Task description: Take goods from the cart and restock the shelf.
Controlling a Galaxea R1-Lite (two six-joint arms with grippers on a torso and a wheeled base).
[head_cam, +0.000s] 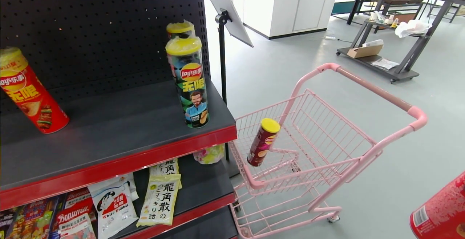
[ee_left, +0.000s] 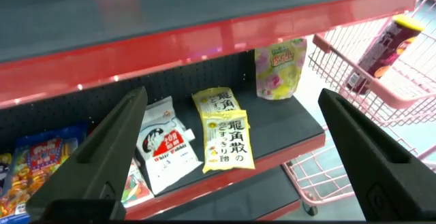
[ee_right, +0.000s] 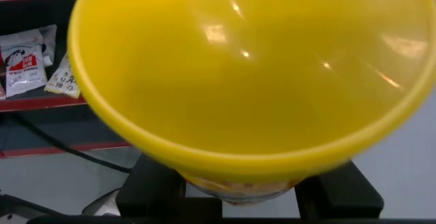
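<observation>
A red chip can (head_cam: 441,213) hangs at the lower right of the head view, over the floor to the right of the pink cart (head_cam: 377,93). Its yellow lid (ee_right: 252,67) looms close in the right wrist view, with my right gripper (ee_right: 238,193) shut on the can's body below it. A maroon chip can (head_cam: 263,142) leans inside the cart basket. The top shelf (head_cam: 120,122) carries a red can (head_cam: 31,93) at its left end and two dark cans (head_cam: 190,82) at its right end. My left gripper (ee_left: 231,94) is open in front of the lower shelf, holding nothing.
Snack bags (ee_left: 228,139) lie on the lower shelf (head_cam: 203,184), with a white bag (head_cam: 112,206) beside them. A sign stand (head_cam: 222,50) rises between shelf and cart. A rolling table (head_cam: 392,68) stands far back on the right. Open grey floor lies around the cart.
</observation>
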